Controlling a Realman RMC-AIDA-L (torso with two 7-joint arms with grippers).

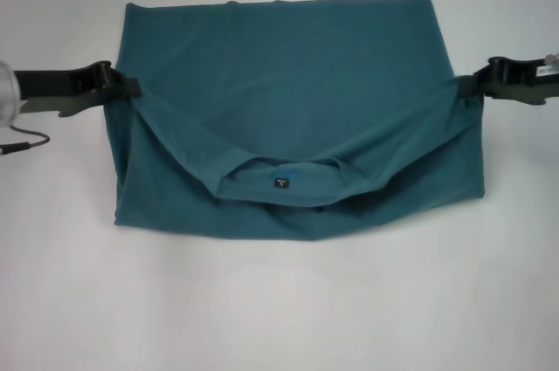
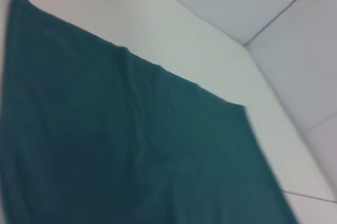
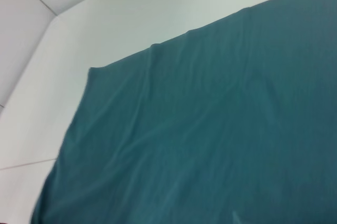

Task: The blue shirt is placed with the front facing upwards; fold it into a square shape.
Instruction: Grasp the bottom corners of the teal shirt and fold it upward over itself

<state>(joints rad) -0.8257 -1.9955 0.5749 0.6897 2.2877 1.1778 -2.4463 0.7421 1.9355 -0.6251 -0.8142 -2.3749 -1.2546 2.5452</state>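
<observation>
Head view: both grippers' fingers point(image 1: 129, 87) pinched on the blue shirt point(image 1: 288, 74) edges.

the blue shirt point(image 1: 288, 92) covers the middle of the white table point(image 1: 279, 310) and is the only wide thing in the way. in front of its near edge the table surface is bare from side to side, so a gripper can pass there. behind its far edge there is also a bare strip. on the left side, the left gripper point(image 1: 122, 87) and its arm block the way at the shirt's edge, and a thin cable point(image 1: 24, 142) lies just below that arm. on the right side, the right gripper point(image 1: 467, 85) stands at the other edge; below it the table is free.
</observation>
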